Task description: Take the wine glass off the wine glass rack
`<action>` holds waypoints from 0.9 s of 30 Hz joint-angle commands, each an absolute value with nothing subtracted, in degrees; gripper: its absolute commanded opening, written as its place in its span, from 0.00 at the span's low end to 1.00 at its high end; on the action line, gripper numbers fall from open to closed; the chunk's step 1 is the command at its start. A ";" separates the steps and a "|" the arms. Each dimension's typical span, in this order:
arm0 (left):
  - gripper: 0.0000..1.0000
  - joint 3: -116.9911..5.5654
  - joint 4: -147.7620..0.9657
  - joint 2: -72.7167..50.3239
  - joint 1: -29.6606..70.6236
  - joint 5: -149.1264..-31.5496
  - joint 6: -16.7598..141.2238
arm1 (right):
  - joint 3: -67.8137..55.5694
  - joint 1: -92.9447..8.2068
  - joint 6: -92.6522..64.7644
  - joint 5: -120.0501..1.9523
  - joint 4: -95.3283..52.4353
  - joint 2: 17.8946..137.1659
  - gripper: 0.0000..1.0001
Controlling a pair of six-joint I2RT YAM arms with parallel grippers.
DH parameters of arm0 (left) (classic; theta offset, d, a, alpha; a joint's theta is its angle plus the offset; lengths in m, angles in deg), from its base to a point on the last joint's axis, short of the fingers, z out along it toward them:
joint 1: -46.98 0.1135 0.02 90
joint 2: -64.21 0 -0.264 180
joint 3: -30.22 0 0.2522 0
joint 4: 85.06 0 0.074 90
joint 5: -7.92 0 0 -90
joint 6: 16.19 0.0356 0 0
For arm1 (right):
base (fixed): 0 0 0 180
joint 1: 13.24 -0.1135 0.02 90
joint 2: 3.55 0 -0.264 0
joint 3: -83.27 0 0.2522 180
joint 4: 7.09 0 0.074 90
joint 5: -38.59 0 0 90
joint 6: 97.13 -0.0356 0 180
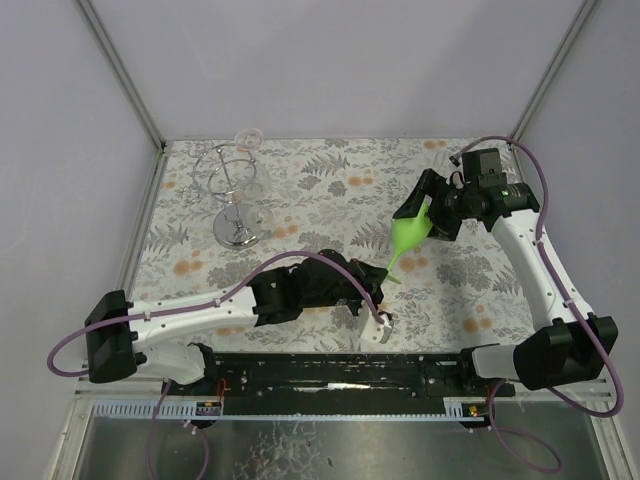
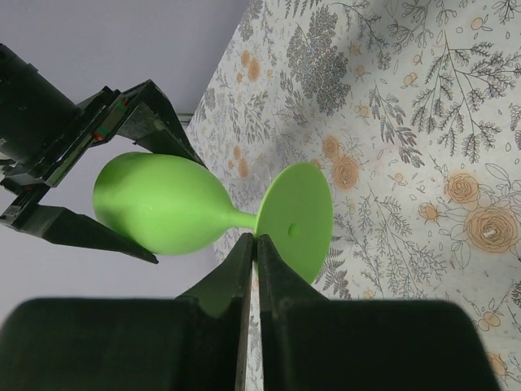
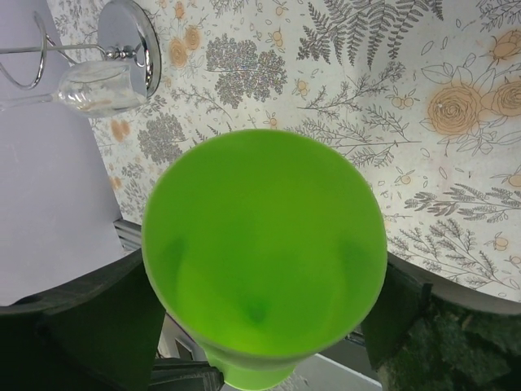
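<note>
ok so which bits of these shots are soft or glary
right wrist: the green wine glass fills the frame, soft at its edges, the tablecloth behind it sharp, and the wine glass rack's chrome base glints; left wrist: the left pincer is dark and soft up close, the glass crisp; top external: even light, faint shadows, a clear glass barely shows

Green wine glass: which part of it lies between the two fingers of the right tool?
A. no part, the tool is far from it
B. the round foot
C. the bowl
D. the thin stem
C: on the green wine glass, the bowl sits between the fingers of the right tool, while the stem and the foot stick out beyond them.
</note>
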State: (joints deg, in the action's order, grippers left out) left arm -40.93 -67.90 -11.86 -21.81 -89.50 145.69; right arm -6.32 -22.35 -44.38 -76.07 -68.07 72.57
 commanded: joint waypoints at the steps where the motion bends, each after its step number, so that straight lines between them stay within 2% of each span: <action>1: 0.01 -40.65 -73.22 -10.51 -22.30 -88.27 146.72 | -6.98 -22.05 -44.76 -76.79 -67.32 71.18 0.82; 3: 0.11 -40.90 -73.68 -10.87 -22.44 -87.05 146.39 | -7.56 -22.11 -44.67 -76.20 -67.87 71.11 0.74; 7: 0.26 -41.17 -74.87 -11.47 -22.41 -85.28 145.25 | -8.94 -22.12 -44.17 -74.55 -69.25 70.85 0.70; 9: 0.43 -41.20 -75.37 -11.59 -22.42 -84.43 144.54 | -10.21 -22.08 -43.49 -72.60 -70.44 70.72 0.70; 13: 0.69 -41.27 -77.32 -11.86 -22.32 -80.57 139.49 | -13.26 -22.06 -41.73 -66.62 -72.93 70.14 0.70; 20: 0.74 -49.15 -70.78 -13.06 -16.68 -76.41 116.64 | -15.74 -22.11 -37.60 -48.71 -71.67 67.09 0.69; 27: 0.74 -63.31 -59.59 -17.27 -7.29 -82.11 97.09 | -1.72 -22.07 -32.10 -31.97 -53.34 60.04 0.70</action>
State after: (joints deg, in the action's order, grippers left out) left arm -55.51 -65.25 -14.97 -11.15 -79.29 111.90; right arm -8.88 -22.24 -36.67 -45.45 -66.26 63.71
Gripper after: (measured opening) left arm 0.742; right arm 0.792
